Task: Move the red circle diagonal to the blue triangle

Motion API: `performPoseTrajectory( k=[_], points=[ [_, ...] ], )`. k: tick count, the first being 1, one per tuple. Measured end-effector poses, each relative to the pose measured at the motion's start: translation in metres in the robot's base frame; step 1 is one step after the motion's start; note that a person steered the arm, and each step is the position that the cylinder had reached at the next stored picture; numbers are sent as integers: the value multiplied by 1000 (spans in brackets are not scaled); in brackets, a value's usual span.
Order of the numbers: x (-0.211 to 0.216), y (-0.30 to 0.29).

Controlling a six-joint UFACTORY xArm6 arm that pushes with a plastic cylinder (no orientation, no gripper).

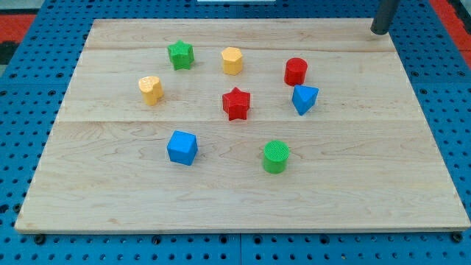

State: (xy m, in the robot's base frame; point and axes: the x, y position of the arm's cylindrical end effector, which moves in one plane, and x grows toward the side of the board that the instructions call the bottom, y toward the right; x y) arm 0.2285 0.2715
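Tip (380, 31): lower end of my dark rod, in the upper right of the frame at the far right corner of the board; it holds nothing and touches no block, and whether it rests on the wood or just off its edge I cannot tell.
Tip to blocks: well apart from all of them; the nearest is the red circle, down and to the view's left.
Red circle (296, 71): a short red cylinder standing upright in the upper right part of the board, right of centre.
Blue triangle (304, 99): just below the red circle and a little to the view's right, close to it with a narrow gap showing between them.
Red star (236, 103): near the middle of the board, left of the blue triangle and at about the same height in the frame.
Yellow hexagon (232, 60): above the red star, left of the red circle.
Green star (180, 54): upper left area, just left of the yellow hexagon.
Yellow block (151, 89): left side, below and left of the green star; its exact shape is hard to make out.
Blue cube (182, 147): lower left of centre.
Green circle (277, 156): a green cylinder lower right of centre, below the red star and blue triangle.
Board (383, 184): light wooden top on a blue pegboard surface (449, 88).
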Motion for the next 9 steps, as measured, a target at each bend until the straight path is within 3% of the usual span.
performPoseTrajectory(
  k=[2,4,5,6,9],
  points=[
    [6,20],
    [-36,-82],
    [4,-137],
    [10,-163],
    [11,-163]
  ],
)
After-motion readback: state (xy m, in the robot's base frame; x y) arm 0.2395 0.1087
